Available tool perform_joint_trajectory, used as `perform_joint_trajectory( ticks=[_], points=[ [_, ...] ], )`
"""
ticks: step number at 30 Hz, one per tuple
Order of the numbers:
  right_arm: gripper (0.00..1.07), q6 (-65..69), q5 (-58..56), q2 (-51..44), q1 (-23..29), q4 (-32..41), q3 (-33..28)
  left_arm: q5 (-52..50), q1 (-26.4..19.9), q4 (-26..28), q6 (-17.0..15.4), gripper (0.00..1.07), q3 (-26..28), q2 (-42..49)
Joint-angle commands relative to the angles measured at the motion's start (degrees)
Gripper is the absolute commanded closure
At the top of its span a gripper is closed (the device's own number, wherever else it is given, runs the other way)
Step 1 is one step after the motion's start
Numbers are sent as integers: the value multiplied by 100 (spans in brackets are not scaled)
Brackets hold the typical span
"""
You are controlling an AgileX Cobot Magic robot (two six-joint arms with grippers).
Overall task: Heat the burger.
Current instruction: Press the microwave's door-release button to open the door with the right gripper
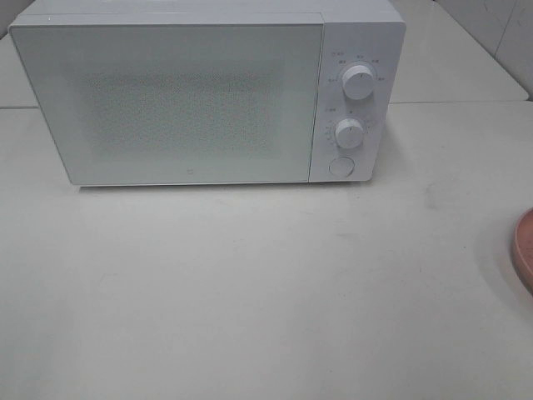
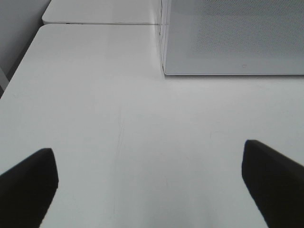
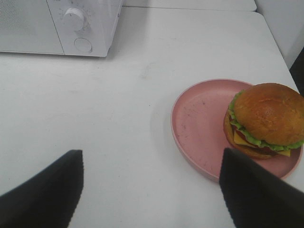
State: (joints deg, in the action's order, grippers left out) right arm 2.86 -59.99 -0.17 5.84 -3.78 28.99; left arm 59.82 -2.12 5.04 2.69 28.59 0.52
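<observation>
High view: one microwave (image 1: 183, 100), door shut, two knobs (image 1: 358, 81), one button (image 1: 341, 167), standing on the tabletop (image 1: 250, 292). Pink sliver at the right edge, probably the plate (image 1: 525, 250). No burger or arms here.

Left wrist: left pincer (image 2: 152, 190) spread wide, empty, over bare tabletop near the microwave's front corner.

Right wrist: right pincer (image 3: 152, 190) spread, empty. One burger (image 3: 266, 116) sits off-centre on the one plate, untouched.

Task looks unstarted. Left to do: open the door, load the burger, shut the door, set the knobs.
</observation>
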Motion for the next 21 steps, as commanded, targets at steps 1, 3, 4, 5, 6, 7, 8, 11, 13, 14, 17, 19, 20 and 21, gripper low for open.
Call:
perform_joint_trajectory(
  ticks=[1,3,4,5,6,7,8,11,13,14,17,19,20,21],
  points=[
    [31,23,69,-160,-34,-34,0,-34,17,6,-17,3,-11,97],
    [31,23,69,-160,-34,-34,0,-34,17,6,-17,3,-11,97],
    [31,23,69,-160,-34,-34,0,-34,17,6,-17,3,-11,97],
    [31,23,69,-160,-34,-34,0,-34,17,6,-17,3,-11,97],
    [31,23,69,-160,-34,-34,0,-34,17,6,-17,3,-11,97],
    [31,23,69,-160,-34,-34,0,-34,17,6,-17,3,-11,97],
    [31,23,69,-160,-34,-34,0,-34,17,6,-17,3,-11,97],
    [31,23,69,-160,-34,-34,0,-34,17,6,-17,3,-11,97],
    [31,29,74,-160,-34,-34,0,-34,17,6,-17,3,-11,97],
    [31,29,74,-160,-34,-34,0,-34,17,6,-17,3,-11,97],
    [31,80,115,-138,-34,0,52,-34,17,6,-17,3,-11,97],
    [31,80,143,-63,-34,0,120,-34,17,6,-17,3,-11,97],
    [31,80,160,6,-34,-6,149,-34,17,6,-17,3,-11,97],
    [31,80,212,160,-34,-6,178,-34,17,6,-17,3,-11,97]
  ],
)
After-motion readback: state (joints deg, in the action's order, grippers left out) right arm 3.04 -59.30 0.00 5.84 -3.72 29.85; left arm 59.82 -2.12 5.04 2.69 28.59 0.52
